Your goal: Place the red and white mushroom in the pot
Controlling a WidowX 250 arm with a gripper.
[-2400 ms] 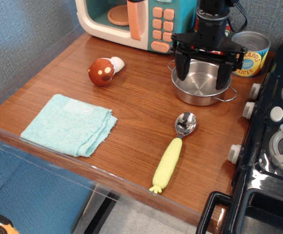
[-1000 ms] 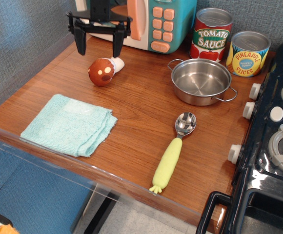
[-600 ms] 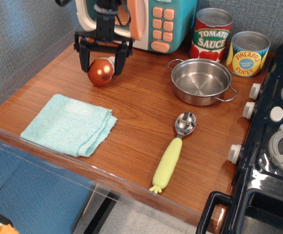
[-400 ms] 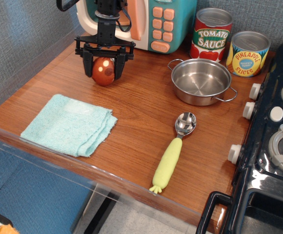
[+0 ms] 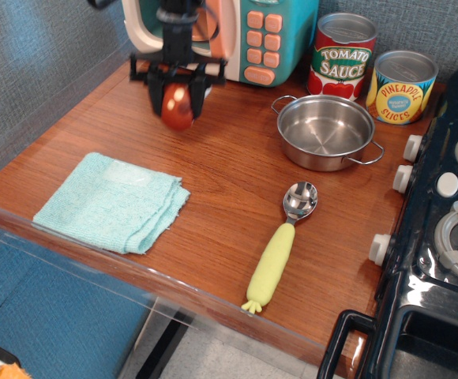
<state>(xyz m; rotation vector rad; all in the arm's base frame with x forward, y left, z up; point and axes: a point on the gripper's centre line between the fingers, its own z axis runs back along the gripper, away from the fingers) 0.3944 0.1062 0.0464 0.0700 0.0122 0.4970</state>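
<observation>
Mushroom (image 5: 178, 106), the red and white mushroom, hangs pinched in the closed end effector (image 5: 178, 87); its rounded cap could slip free before reaching the pot (image 5: 324, 133), well right.

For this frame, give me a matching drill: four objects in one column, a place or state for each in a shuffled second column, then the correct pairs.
Objects:
1. dark red toy mushroom
2. shiny round steel pot
3. yellow-handled metal spoon
4. folded light-blue cloth

Places or states:
A. lies near the table's front edge, bowl end toward the pot
B. held in the black pincer
C. empty, in front of the two tin cans
D. lies flat at the table's front left

Pairs: 1-B, 2-C, 3-A, 4-D
</observation>
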